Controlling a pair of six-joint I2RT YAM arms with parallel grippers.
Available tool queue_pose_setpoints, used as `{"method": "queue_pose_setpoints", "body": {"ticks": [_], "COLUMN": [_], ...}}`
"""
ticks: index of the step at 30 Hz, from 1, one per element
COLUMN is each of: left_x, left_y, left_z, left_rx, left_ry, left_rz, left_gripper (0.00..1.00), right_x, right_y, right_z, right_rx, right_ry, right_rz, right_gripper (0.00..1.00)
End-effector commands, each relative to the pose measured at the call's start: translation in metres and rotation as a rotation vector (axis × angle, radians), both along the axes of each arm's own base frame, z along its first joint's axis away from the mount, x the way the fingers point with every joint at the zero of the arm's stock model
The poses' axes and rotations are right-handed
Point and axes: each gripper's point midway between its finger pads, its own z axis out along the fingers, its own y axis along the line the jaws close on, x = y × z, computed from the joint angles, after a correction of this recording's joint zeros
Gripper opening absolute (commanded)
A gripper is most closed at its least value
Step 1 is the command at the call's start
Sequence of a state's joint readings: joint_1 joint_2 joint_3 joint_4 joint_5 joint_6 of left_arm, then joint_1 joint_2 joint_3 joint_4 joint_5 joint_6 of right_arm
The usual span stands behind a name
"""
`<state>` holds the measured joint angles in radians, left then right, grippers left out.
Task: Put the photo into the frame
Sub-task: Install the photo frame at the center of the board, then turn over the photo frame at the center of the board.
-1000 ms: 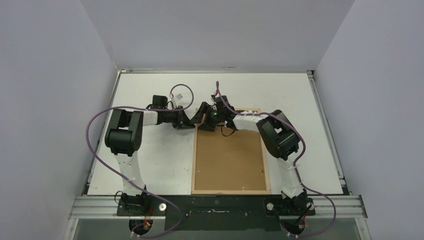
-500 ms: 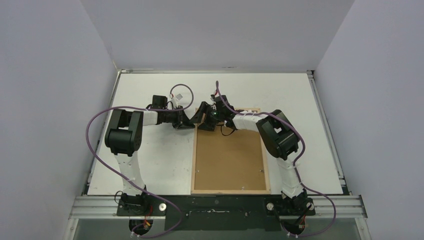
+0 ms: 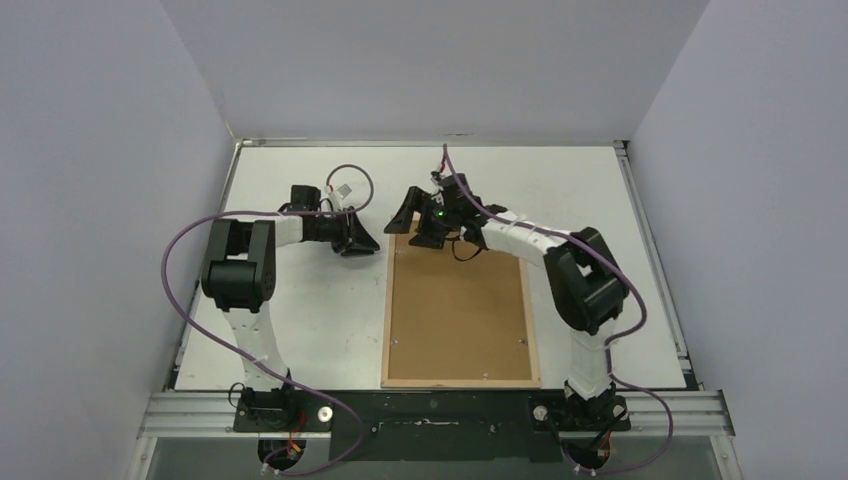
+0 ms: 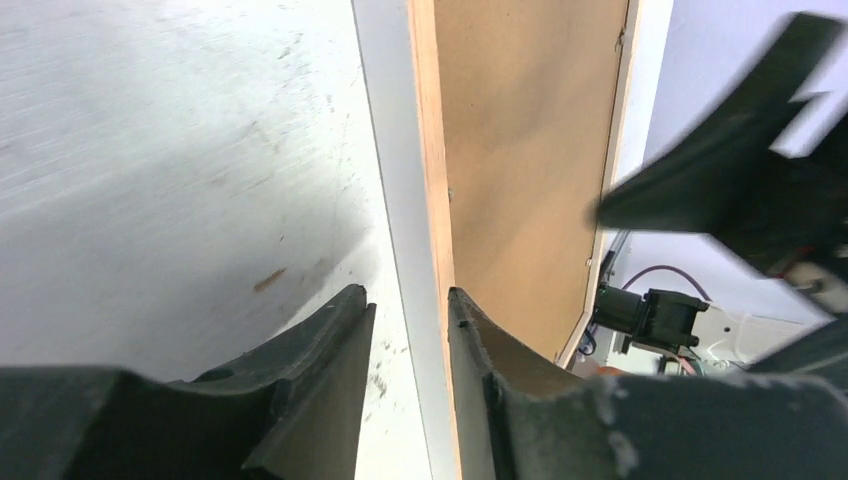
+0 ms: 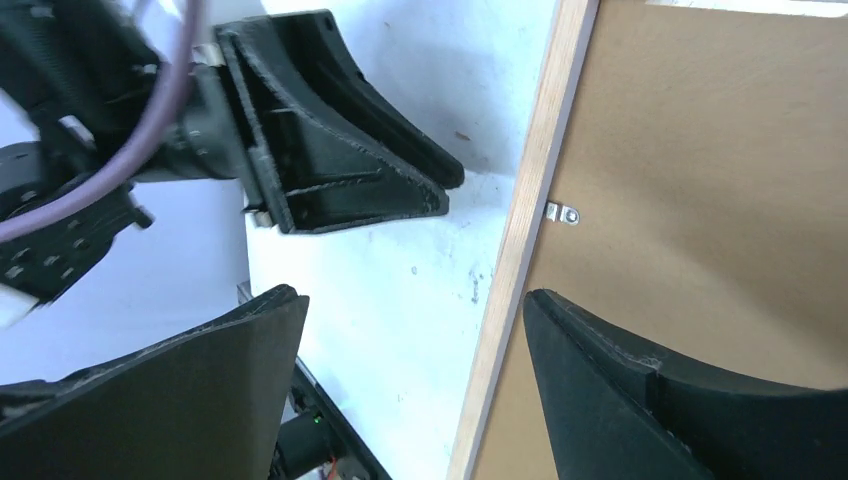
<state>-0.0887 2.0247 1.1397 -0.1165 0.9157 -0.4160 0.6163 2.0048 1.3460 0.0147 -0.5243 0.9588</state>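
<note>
Frame is lying face down right of centre, its long axis running from the arms toward the far wall, with the brown backing panel filling it; I am seeing no photo. The right gripper is hanging nearest, jaws spread wide astride the left bar near the far corner. The left gripper is hovering just beside it over the table, jaws nearly together, pinching nothing.
</note>
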Motion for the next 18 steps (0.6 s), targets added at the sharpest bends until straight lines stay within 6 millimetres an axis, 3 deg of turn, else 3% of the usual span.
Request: {"method": "queue_pose_setpoints", "body": {"ticks": [1, 7, 9, 14, 18], "left_x": [-0.001, -0.044, -0.054, -0.065, -0.069], "left_y": [0.017, 0.004, -0.003, -0.011, -0.012], "left_z": [0.041, 0.029, 0.024, 0.005, -0.005], "left_rx": [0.047, 0.104, 0.123, 0.248, 0.329], "left_ry": [-0.100, -0.070, -0.071, -0.081, -0.089], "left_rz": [-0.044, -0.139, -0.165, -0.230, -0.260], "left_gripper": [0.34, 0.40, 0.42, 0.46, 0.47], "right_x": [0.017, 0.002, -0.010, -0.040, -0.052], "right_y": [-0.074, -0.229, -0.268, -0.310, -0.319], "right_z": [0.072, 0.043, 0.031, 0.000, -0.020], "right_rx": [-0.145, -0.589, -0.723, -0.884, -0.908], "right_ry": [-0.183, -0.163, -0.145, -0.059, -0.007], "right_rz": [-0.109, -0.409, -0.470, -0.522, -0.528], "right_gripper": [0.84, 0.98, 1.00, 0.94, 0.86]}}
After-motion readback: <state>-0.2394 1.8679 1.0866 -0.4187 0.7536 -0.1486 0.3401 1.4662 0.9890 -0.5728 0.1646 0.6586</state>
